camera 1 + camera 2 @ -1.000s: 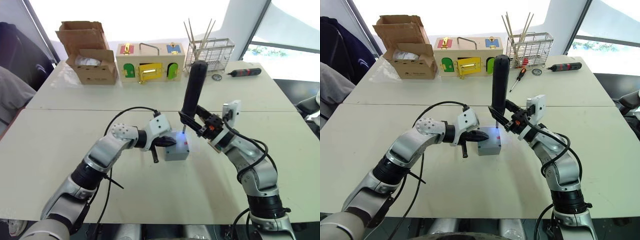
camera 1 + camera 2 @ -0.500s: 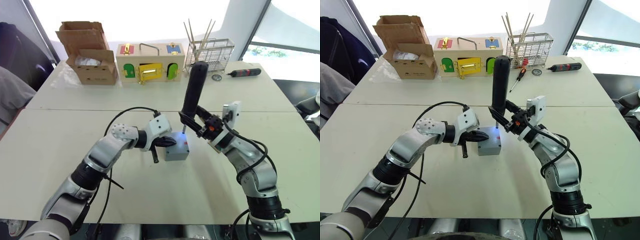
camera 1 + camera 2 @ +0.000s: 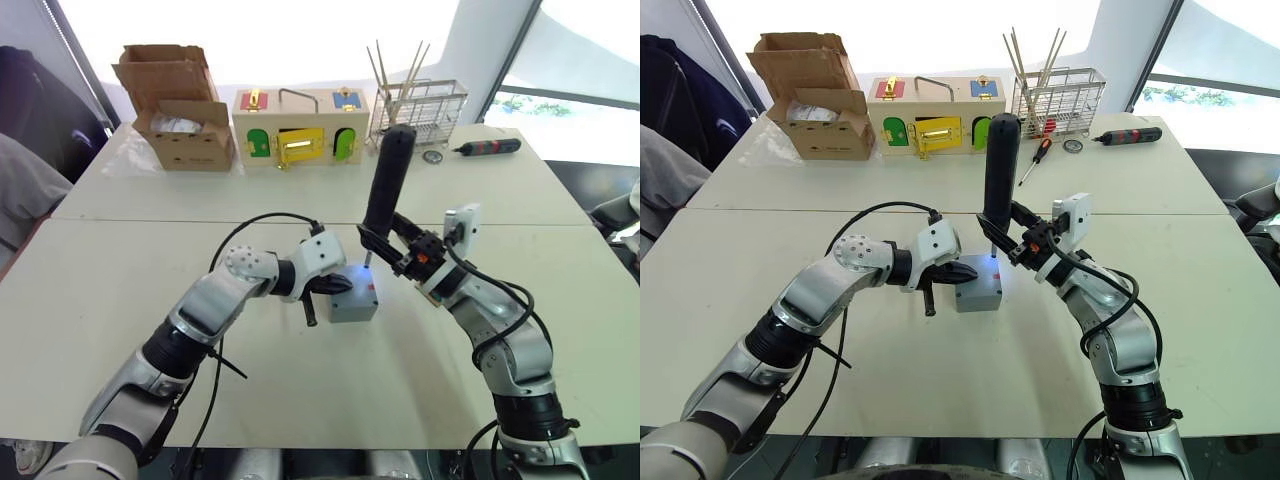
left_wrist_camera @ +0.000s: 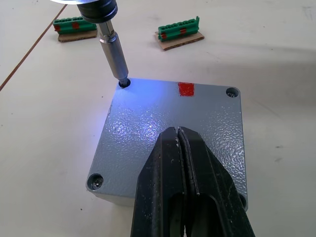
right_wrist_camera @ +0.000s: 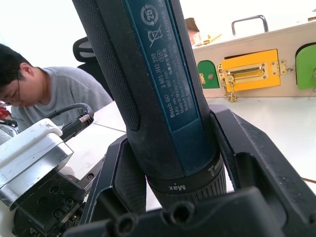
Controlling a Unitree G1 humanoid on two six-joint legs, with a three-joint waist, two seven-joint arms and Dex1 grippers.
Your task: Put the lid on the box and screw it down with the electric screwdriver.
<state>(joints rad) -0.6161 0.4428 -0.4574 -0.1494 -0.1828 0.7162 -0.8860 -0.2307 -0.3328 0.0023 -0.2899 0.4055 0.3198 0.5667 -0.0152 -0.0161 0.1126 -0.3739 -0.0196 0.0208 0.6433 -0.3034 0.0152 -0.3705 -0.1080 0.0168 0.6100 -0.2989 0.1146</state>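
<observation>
The grey box (image 3: 354,306) stands mid-table with the lid (image 4: 168,116) lying flat on top, a red mark near one edge. My left gripper (image 4: 178,132) is shut, its tips resting on the lid. My right gripper (image 3: 386,243) is shut on the electric screwdriver (image 3: 387,180), a thick black cylinder held upright over the box's far corner. Its metal bit (image 4: 112,52) sits in a corner screw hole, and the lit tip casts blue light on the lid.
Along the far edge stand a brown cardboard box (image 3: 178,105), a wooden box with coloured doors (image 3: 300,125), a wire rack (image 3: 420,105) and a slim black-and-red driver (image 3: 485,146). Two green terminal blocks (image 4: 180,34) lie beyond the box. A person (image 5: 29,94) sits at the left.
</observation>
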